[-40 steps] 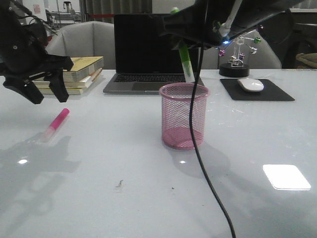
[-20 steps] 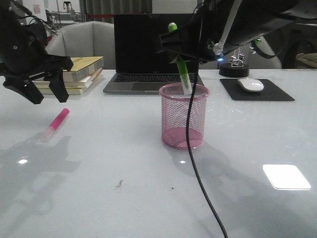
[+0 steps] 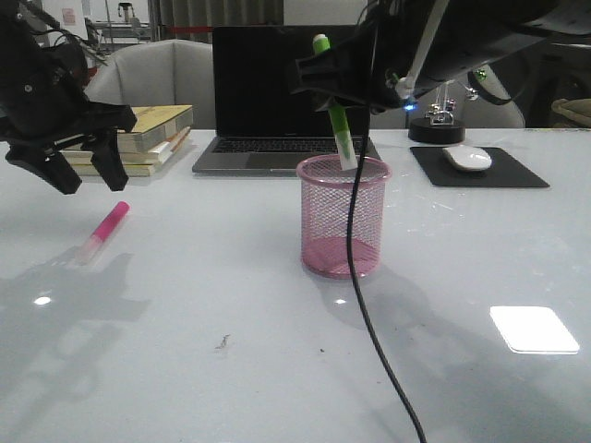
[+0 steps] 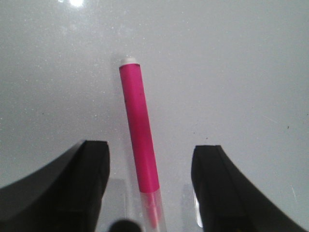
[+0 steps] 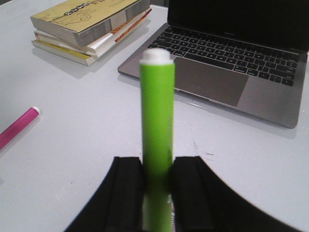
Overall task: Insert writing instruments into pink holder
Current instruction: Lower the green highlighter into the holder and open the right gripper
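Observation:
The pink holder (image 3: 344,217) stands upright at the table's middle. My right gripper (image 3: 331,92) hangs above it, shut on the green marker (image 3: 335,115), which is nearly upright, its pale lower end just inside the holder's rim. In the right wrist view the fingers press both sides of the green marker (image 5: 157,111), my right gripper (image 5: 158,166) closed round it. The pink marker (image 3: 104,231) lies flat on the table at the left. My left gripper (image 3: 81,171) hovers open above it. In the left wrist view, the pink marker (image 4: 140,145) lies between the fingers of my open left gripper (image 4: 150,154), untouched.
A laptop (image 3: 286,92) stands open behind the holder, and stacked books (image 3: 152,138) lie at the back left. A mouse (image 3: 466,157) on a black pad (image 3: 480,173) and a ball pendulum toy (image 3: 439,115) sit at the back right. A black cable (image 3: 365,277) hangs in front of the holder.
My right gripper has come down with the green marker, whose lower end was above the rim and now dips into the holder. The left arm and pink marker have not moved.

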You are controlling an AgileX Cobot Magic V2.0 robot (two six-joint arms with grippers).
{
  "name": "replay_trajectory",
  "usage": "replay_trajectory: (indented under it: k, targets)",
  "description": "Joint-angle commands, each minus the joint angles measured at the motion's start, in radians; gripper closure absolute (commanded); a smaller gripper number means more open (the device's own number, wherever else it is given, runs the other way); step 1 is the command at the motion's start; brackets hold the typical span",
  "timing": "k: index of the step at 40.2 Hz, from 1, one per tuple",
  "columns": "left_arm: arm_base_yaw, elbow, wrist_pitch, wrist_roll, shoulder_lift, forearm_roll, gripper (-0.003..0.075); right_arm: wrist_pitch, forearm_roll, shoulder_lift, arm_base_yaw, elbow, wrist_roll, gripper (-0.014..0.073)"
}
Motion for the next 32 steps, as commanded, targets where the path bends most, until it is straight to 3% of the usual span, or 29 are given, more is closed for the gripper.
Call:
replay_trajectory:
  k: [1, 5, 8, 32]
  targets:
    - [-0.006, -0.033, -0.030, -0.001, -0.059, -0.020, 0.0274, -0.093, -0.017, -0.044, -0.001, -0.026, -0.009, 0.0199]
    - [-0.006, -0.033, -0.030, -0.001, -0.059, -0.020, 0.0274, -0.093, -0.017, -0.044, -0.001, -0.026, -0.009, 0.0092]
    - [-0.006, -0.033, -0.030, -0.001, -0.059, -0.020, 0.0274, -0.093, -0.017, -0.044, -0.001, -0.026, -0.009, 0.0073]
    - [-0.006, -0.033, -0.028, -0.001, -0.059, -0.020, 0.0274, -0.187, -0.031, -0.091, -0.003, -0.030, -0.011, 0.0073]
